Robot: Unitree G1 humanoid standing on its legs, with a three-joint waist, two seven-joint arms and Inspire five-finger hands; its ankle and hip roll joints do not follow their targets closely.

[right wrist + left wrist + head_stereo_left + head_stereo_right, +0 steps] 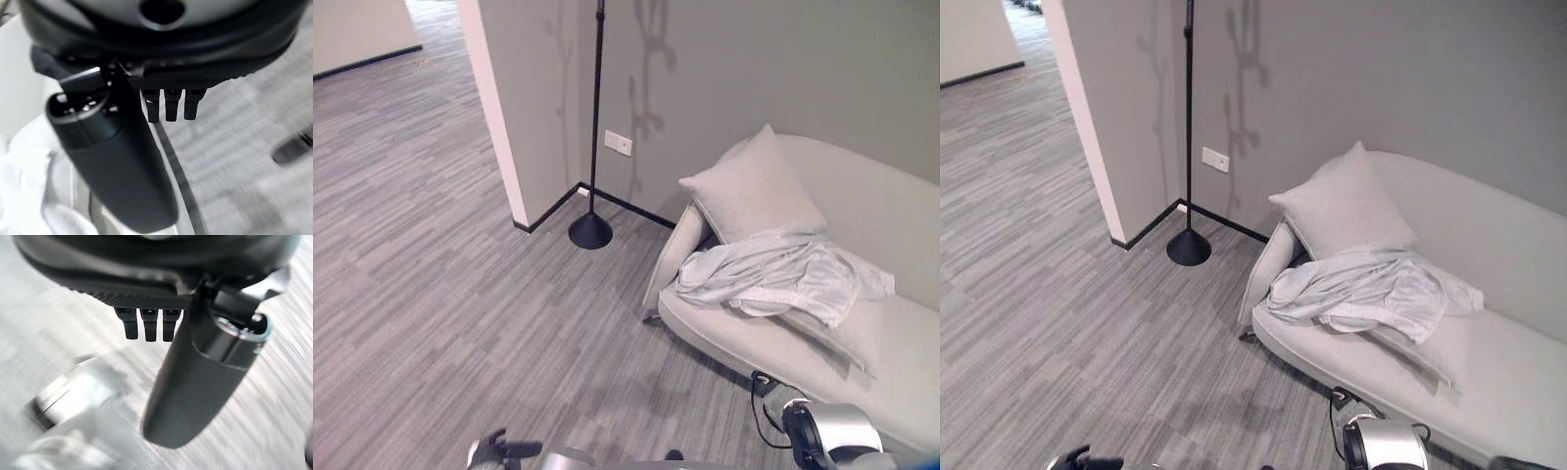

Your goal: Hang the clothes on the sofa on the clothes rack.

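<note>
The clothes [773, 274] are seen ahead-right on the sofa [901, 343], nearer the right hand [122, 166], whose relaxed fingers [168, 105] hold nothing.

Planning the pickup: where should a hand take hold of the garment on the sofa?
Probably the bunched folds at the garment's middle, coming from above on the sofa's front side; the raised cloth there gives fingers something to close on, and the pillow blocks the back.

We find no text, label, number or sign that we can read on anything here.
</note>
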